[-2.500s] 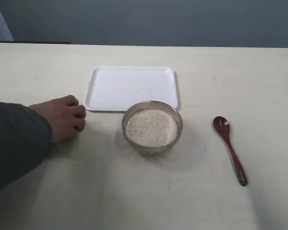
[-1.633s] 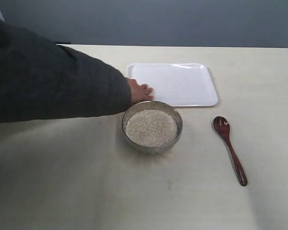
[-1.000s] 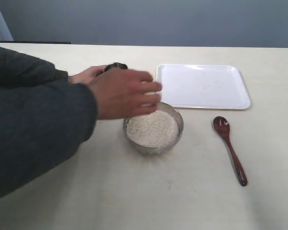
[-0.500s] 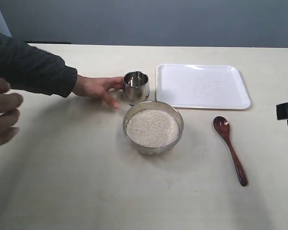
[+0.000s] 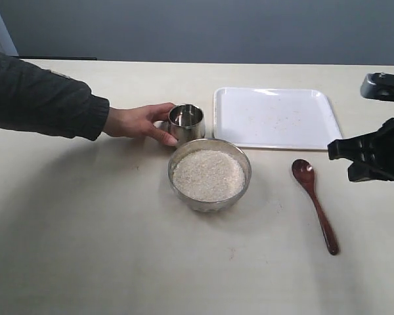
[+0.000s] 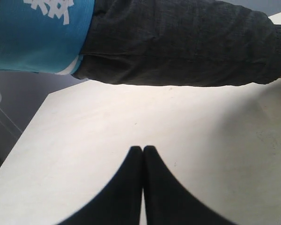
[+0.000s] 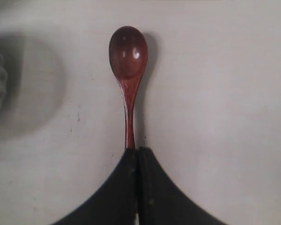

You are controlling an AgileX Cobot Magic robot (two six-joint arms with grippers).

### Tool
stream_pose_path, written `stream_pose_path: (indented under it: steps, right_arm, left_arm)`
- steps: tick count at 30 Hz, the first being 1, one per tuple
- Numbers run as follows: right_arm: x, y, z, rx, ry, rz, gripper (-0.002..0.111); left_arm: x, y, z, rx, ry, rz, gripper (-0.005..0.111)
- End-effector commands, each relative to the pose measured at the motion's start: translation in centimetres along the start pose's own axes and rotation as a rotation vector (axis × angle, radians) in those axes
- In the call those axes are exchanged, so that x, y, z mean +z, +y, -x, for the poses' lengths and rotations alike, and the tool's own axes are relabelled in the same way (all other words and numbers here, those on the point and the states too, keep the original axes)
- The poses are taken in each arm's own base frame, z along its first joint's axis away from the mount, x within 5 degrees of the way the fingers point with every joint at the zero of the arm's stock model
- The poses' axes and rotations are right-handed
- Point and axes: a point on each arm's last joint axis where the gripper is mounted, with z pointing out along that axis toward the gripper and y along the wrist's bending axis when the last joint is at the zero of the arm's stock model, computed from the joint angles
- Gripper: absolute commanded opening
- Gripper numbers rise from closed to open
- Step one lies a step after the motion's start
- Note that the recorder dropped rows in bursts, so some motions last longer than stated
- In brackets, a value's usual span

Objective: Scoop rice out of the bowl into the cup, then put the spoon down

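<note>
The steel bowl [image 5: 203,202] stands mid-table, filled with white rice [image 5: 207,174]. Just behind it, toward the left, is the small steel cup [image 5: 186,123], upright, with a person's hand [image 5: 141,123] around it. The dark wooden spoon [image 5: 313,203] lies flat on the table right of the bowl, head toward the tray. My right gripper [image 5: 347,159] hovers near the right edge, shut and holding nothing. In the right wrist view the spoon [image 7: 128,51] lies below the right gripper [image 7: 137,150], its handle running under the closed jaws. My left gripper [image 6: 143,148] is shut over bare table.
A white tray [image 5: 276,118] lies behind the spoon at the back right. The person's dark-sleeved arm [image 5: 39,98] reaches in from the left, and the sleeve [image 6: 178,42] fills the far side of the left wrist view. The table edge [image 6: 18,140] is near the left gripper.
The person moved the tray to the right and set the cup behind the bowl, still holding it. Their other hand has left. My right arm has come in from the right edge.
</note>
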Motion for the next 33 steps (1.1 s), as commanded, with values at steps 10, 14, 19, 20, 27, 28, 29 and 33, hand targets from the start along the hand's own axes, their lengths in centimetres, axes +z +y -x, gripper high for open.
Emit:
stream_pose_path:
  steps: [10,14,19,20,27,28,29,33]
  right_arm:
    - [4.4,0.2,2.5,0.014,0.193,0.061,0.016]
    - [4.6,0.8,1.9,-0.035,0.255,0.060,0.049]
    - [4.5,2.0,0.8,-0.129,0.357,0.034,0.043]
    - [4.6,2.4,0.7,-0.139,0.366,0.033,0.037]
    - [4.8,4.0,-0.2,-0.235,0.397,-0.120,0.039]
    - [4.8,4.0,-0.2,-0.244,0.394,-0.144,0.044]
    - [4.8,3.9,-0.1,-0.237,0.383,-0.167,0.048]
    - [4.9,3.6,0.0,-0.178,0.374,-0.202,0.052]
  left_arm:
    - [0.0,-0.1,0.0,-0.007,-0.012,-0.010,0.000]
    - [0.0,-0.1,0.0,-0.007,-0.012,-0.010,0.000]
    - [0.0,-0.1,0.0,-0.007,-0.012,-0.010,0.000]
    - [0.0,-0.1,0.0,-0.007,-0.012,-0.010,0.000]
    - [0.0,-0.1,0.0,-0.007,-0.012,-0.010,0.000]
    - [0.0,-0.1,0.0,-0.007,-0.012,-0.010,0.000]
    - [0.0,-0.1,0.0,-0.007,-0.012,-0.010,0.000]
    - [0.0,-0.1,0.0,-0.007,-0.012,-0.010,0.000]
